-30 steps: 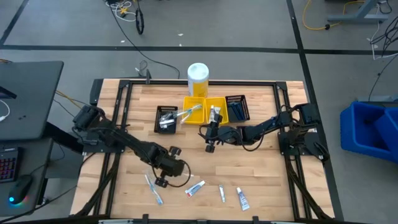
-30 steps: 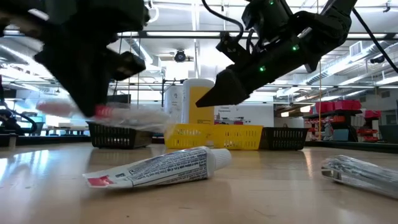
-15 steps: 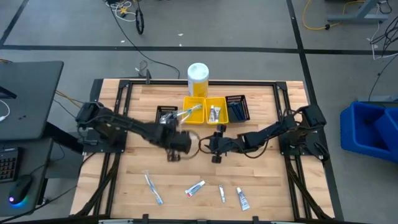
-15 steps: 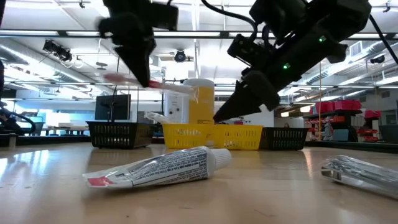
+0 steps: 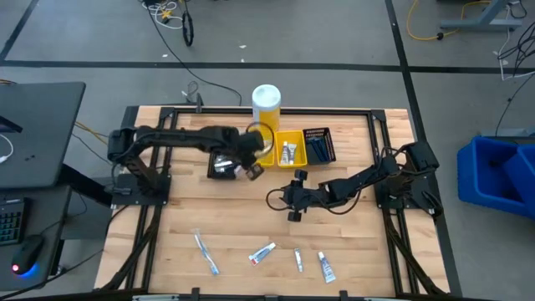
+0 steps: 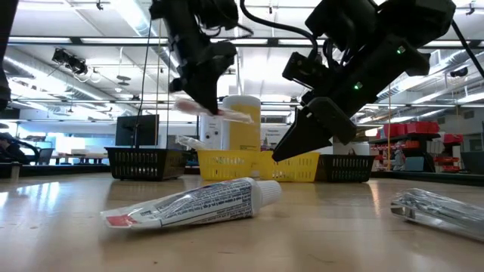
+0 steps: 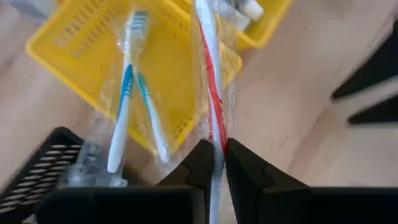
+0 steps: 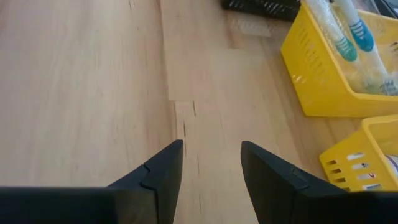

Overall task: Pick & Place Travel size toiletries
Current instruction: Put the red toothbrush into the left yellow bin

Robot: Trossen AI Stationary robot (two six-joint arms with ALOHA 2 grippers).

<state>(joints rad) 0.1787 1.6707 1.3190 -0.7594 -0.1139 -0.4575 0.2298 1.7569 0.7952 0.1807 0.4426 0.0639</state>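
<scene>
The left gripper (image 7: 214, 163) pinches a wrapped red toothbrush (image 7: 210, 81) (light, slippery film) mid-handle above the yellow bin (image 7: 74, 46); the right gripper (image 8: 210, 163) hangs open, empty.

We see our left arm stretched across the table's far side, its left gripper (image 5: 253, 159) raised with fingers (image 7: 202, 163) pinched together, while our right arm reaches toward the table's middle, its right gripper (image 5: 292, 194) hovering low with fingers (image 8: 163, 174) parted.
</scene>
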